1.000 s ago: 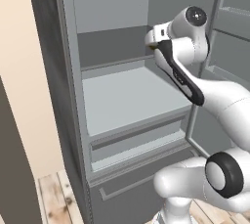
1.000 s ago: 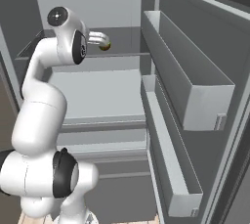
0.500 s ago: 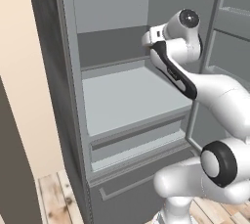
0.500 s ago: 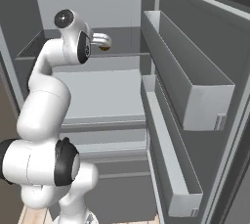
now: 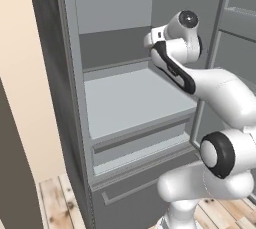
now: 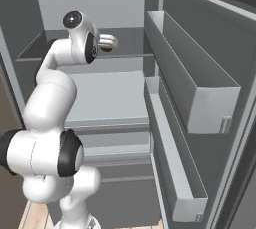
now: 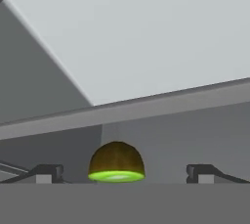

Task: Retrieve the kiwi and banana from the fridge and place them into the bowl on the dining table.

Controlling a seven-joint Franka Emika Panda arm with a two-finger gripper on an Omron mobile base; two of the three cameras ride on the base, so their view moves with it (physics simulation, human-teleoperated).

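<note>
The fridge [image 5: 50, 83] stands open, and my arm reaches onto its upper shelf. The kiwi [image 7: 116, 162], brown-topped with a bright green lower rim, sits between my two fingertips [image 7: 47, 172], slightly nearer the left one. My gripper [image 7: 124, 172] is open, its jaws wide on either side of the fruit without touching it. From the right base view the gripper [image 6: 110, 42] is near the shelf's middle, its fingers around the kiwi [image 6: 106, 49]. The banana, the bowl and the dining table are out of view.
The middle shelf [image 6: 107, 98] is a pale flat slab under my arm, with a drawer [image 5: 145, 143] beneath it. The open door's deep bins [image 6: 200, 93] stand close on the right. The fridge's left wall [image 5: 70, 123] borders the opening.
My arm has pushed further into the upper shelf, bringing the open gripper up around the kiwi. The kiwi has stayed in place.
</note>
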